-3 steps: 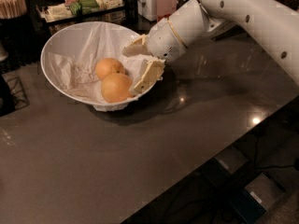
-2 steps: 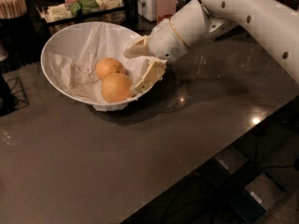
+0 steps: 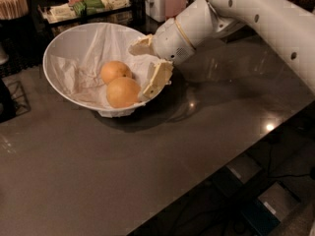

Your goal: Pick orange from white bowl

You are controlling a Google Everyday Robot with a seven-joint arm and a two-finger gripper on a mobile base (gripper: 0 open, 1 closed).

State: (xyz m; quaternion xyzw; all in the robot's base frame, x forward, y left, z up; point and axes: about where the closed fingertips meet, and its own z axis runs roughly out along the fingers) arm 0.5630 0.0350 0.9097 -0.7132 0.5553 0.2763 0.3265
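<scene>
On dark table [image 3: 147, 176], left of centre, white bowl [image 3: 58, 42] with crumpled paper lining holds both fruits. We see orange [image 3: 123, 92] at front, not yet lifted, touching smaller orange [image 3: 115, 72] behind it. Just right, gripper [image 3: 140, 70] hangs over bowl's right rim, fingers spread wide, empty; lower finger [image 3: 158, 75] just beside orange. We judge approach nearly done; closing and lifting remain. Smaller orange and bowl wall crowd grasp. Behind, left to right: stick holder [image 3: 12, 4], packet tray [image 3: 83, 6], white appliance [image 3: 157, 1], all well apart, no obstacle.

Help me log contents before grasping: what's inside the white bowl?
Inside the white bowl: the orange, a smaller orange behind it, crumpled paper, and the open gripper at the right rim. The paper hides the bowl's floor.
</scene>
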